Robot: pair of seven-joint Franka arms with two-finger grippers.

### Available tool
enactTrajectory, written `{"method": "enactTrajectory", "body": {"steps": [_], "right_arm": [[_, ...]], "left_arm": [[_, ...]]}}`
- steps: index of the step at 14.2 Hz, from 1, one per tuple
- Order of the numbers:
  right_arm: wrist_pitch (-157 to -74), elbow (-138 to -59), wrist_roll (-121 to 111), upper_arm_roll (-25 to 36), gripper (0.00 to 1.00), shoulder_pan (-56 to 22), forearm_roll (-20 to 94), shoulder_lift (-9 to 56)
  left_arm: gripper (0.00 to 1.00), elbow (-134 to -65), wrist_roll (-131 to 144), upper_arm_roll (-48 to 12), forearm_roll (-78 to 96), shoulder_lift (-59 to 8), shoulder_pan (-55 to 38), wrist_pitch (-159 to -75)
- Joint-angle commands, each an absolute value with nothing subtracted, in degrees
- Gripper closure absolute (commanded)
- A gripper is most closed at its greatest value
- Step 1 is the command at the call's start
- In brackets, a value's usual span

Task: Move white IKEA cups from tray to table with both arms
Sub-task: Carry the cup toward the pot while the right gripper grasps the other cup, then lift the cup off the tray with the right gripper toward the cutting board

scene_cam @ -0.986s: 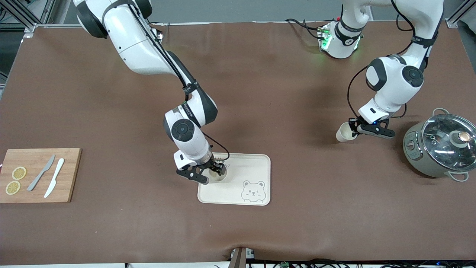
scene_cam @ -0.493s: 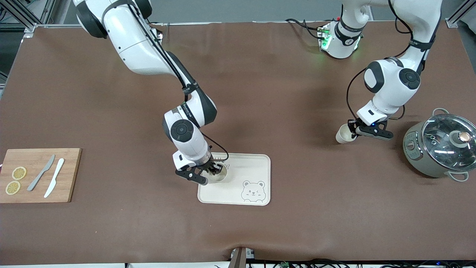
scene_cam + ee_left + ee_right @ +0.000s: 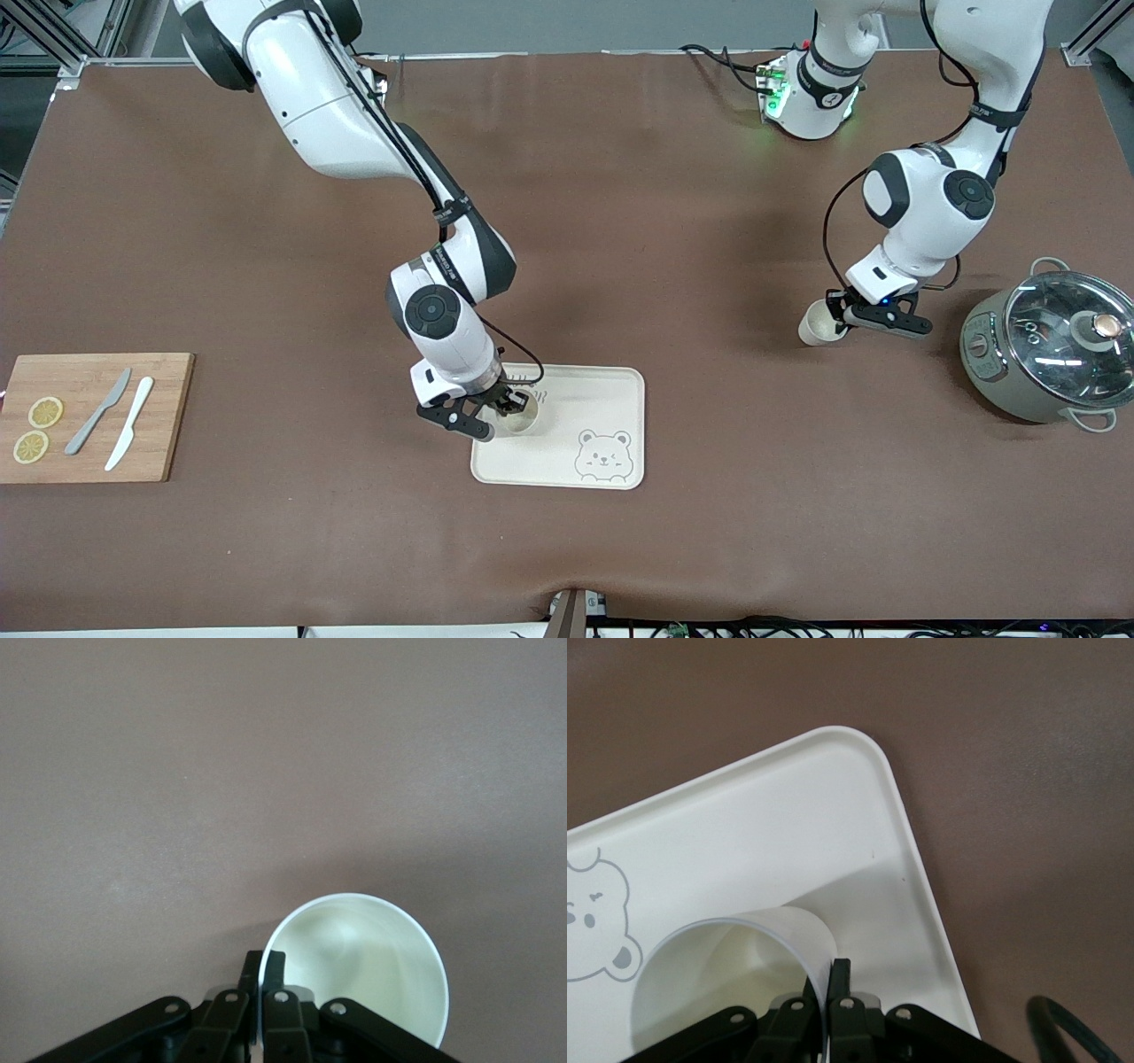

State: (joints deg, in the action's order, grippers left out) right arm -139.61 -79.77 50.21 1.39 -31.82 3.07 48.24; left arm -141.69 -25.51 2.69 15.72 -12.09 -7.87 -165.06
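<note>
The right gripper point(image 3: 507, 409) is low over the cream rectangular tray with a bear drawing point(image 3: 611, 390), at the tray's end toward the right arm. Its fingers are pinched shut on the rim wall of a small cream-white handleless cup point(image 3: 519, 418) that stands on the tray; the right wrist view shows the cup point(image 3: 735, 970) beside the printed bear face, one finger inside the rim and one outside.

The left gripper point(image 3: 842, 312) is over the bare brown desk point(image 3: 620, 221), closed on the rim of the second cream-white cup point(image 3: 816, 322), which is tilted with its mouth showing; the left wrist view shows this cup point(image 3: 363, 966) over plain brown surface.

A grey-green pot with a glass lid point(image 3: 1050, 344) stands near the left arm's end of the desk. A wooden cutting board point(image 3: 168, 416) with lemon slices point(image 3: 37, 429) and two knives point(image 3: 113, 422) lies at the right arm's end
</note>
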Motion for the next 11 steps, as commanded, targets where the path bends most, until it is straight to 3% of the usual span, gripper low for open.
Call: {"method": "enactTrajectory", "body": {"steps": [1,3,4,6,7,9,11], "right_arm": [[-138.7,-78.0,50.6,1.2,1.00,-31.6,3.0,48.7],[-138.2,-78.0,50.5,1.2,1.00,-31.6,3.3,47.8],[-136.7,-77.9,50.5,1.2,1.00,-31.3,3.4,47.1],[-131.3,-75.7,50.4,1.5,0.99,-31.1,3.3,46.8],[-127.8,-74.0,50.2,1.6,0.99,-30.3,3.3,46.7],[-124.6,-72.8,49.3,1.4,0.99,-28.1,3.4,44.4],[-122.6,-73.2,43.9,1.3,0.99,-25.9,3.8,41.9]], "left_arm": [[1.00,-141.2,-27.2,2.0,17.1,-12.6,-7.5,-165.8],[1.00,-141.1,-28.6,2.0,17.1,-12.7,-7.5,-165.8],[0.93,-141.1,-29.0,2.0,17.1,-12.7,-7.5,-165.8],[0.42,-141.0,-30.2,2.0,17.1,-12.8,-7.4,-165.8],[0.25,-141.0,-30.4,2.0,17.2,-12.7,-7.3,-165.8],[0.21,-141.0,-31.3,2.0,17.3,-12.7,-7.0,-165.9],[0.02,-141.0,-31.7,2.0,17.3,-12.8,-6.6,-166.0]]}}
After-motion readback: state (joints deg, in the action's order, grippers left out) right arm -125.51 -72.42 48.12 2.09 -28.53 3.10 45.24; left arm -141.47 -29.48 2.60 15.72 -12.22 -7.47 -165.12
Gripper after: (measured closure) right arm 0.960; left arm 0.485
